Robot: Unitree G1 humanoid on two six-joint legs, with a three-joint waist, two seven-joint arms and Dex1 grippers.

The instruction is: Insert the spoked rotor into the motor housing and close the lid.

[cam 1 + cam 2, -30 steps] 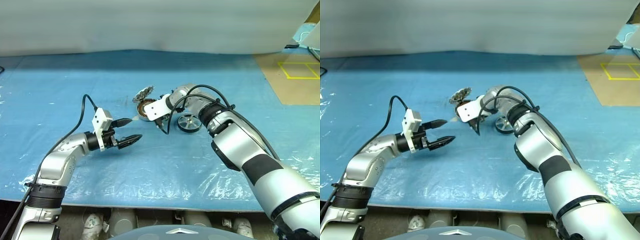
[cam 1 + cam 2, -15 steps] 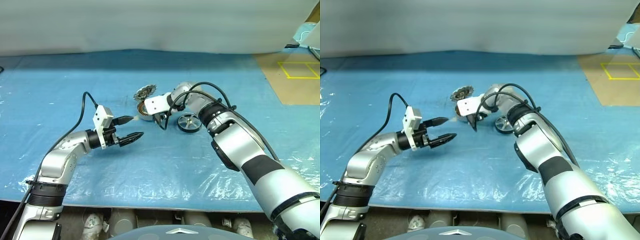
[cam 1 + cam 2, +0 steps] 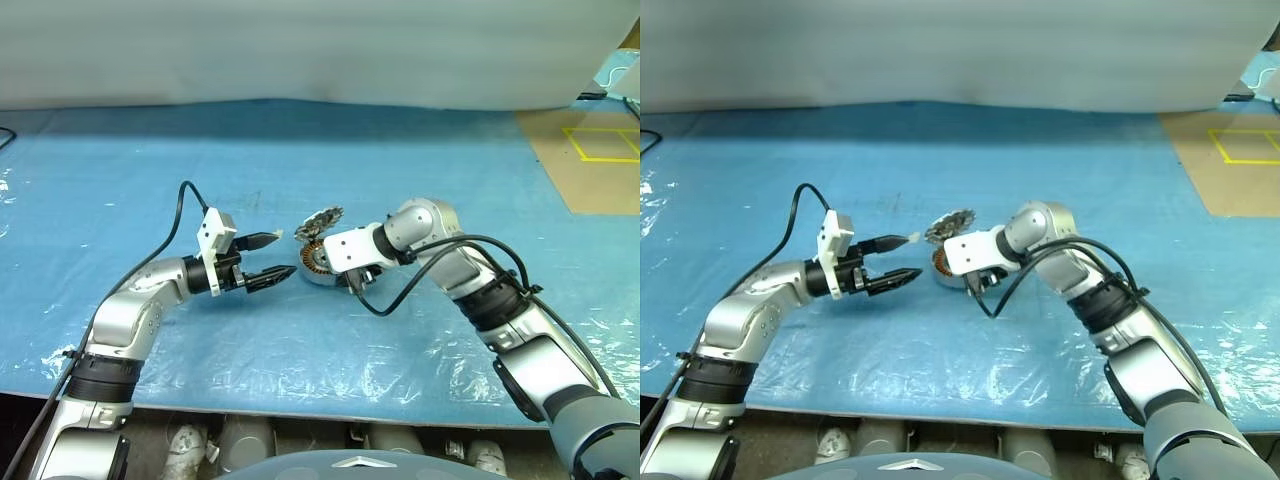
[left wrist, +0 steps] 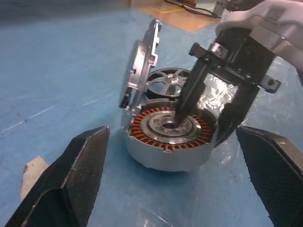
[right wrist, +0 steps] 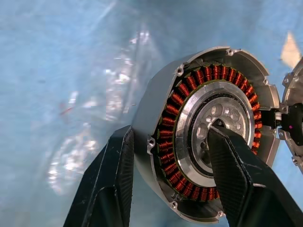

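At frame centre on the blue-covered bench (image 3: 420, 340), the right gripper (image 5: 170, 156) has its jaws half open, clamped on the short round silver motor housing (image 4: 165, 144): one finger inside its dark centre, the other outside its wall. The thin shiny lid (image 4: 142, 66) stands upright at the rim. Left of it, the left gripper (image 3: 272, 256) holds nothing, jaws spread wide.

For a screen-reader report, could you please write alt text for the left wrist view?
The right end effector grips the open motor housing, one finger in its centre, one outside its wall. The lid stands upright, the spoked rotor lies behind, on the blue sheet.
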